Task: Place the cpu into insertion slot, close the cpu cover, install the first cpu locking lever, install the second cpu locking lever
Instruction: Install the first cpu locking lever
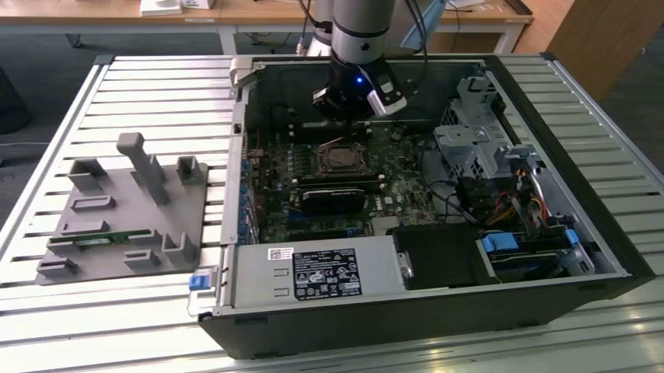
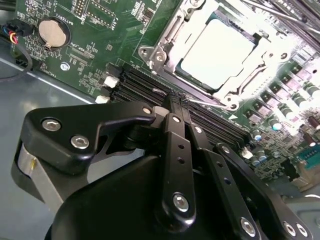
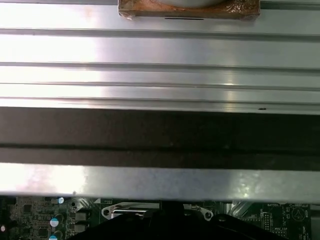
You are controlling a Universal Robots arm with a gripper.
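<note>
Crowded case interior, open table outside it

The gripper (image 1: 358, 105) hung inside the open computer case (image 1: 581, 291), just beside the insertion slot (image 1: 341, 161), where the cpu (image 2: 217, 50) lay under the cpu cover (image 2: 165, 45). In the second wrist view its closed fingers (image 2: 175, 107) reached over the memory slots (image 2: 140, 87) bordering the socket. A black card (image 1: 334, 198) lay near the slot, while the drive cage (image 1: 472, 151) and cables (image 1: 514, 206) crowded the exterior view's right. The slatted table (image 1: 155, 85) stood open beyond the grey fixture (image 1: 124, 210).
</note>
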